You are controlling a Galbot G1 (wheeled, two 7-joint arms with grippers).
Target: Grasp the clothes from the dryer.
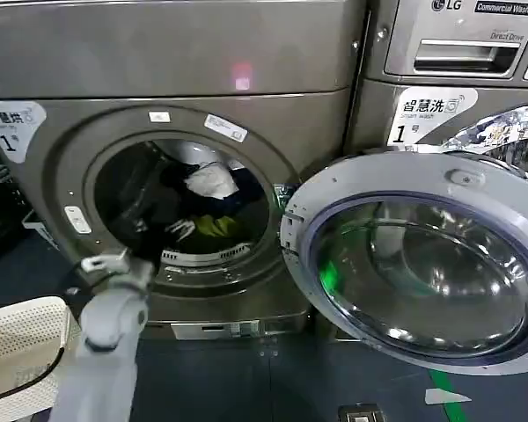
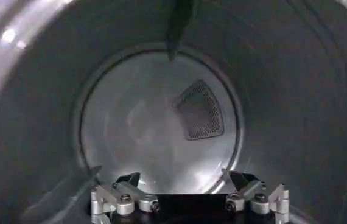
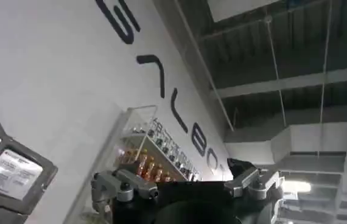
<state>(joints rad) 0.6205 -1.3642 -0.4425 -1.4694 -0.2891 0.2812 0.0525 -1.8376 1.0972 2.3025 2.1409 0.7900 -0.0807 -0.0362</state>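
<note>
Reaching toward the dryer (image 1: 172,83), the left gripper (image 2: 189,204) has its fingers spread wide and holds nothing; the clothes (image 1: 209,198) lie heaped inside the dark drum; the right gripper (image 3: 185,189) also looks open, parked away; a shallow grab could pinch one sleeve, so the rest slides back.

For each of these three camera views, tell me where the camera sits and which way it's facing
Head view: on the robot's head, looking forward and down at the bronze-grey front-loading dryer, its round glass door open, soft clothes inside; the left arm reaches toward the porthole.
Left wrist view: looks along the open left gripper into the dark drum.
Right wrist view: faces up at wall and ceiling past the open right gripper.
Shared: head and left wrist views both show the dryer drum.
</note>
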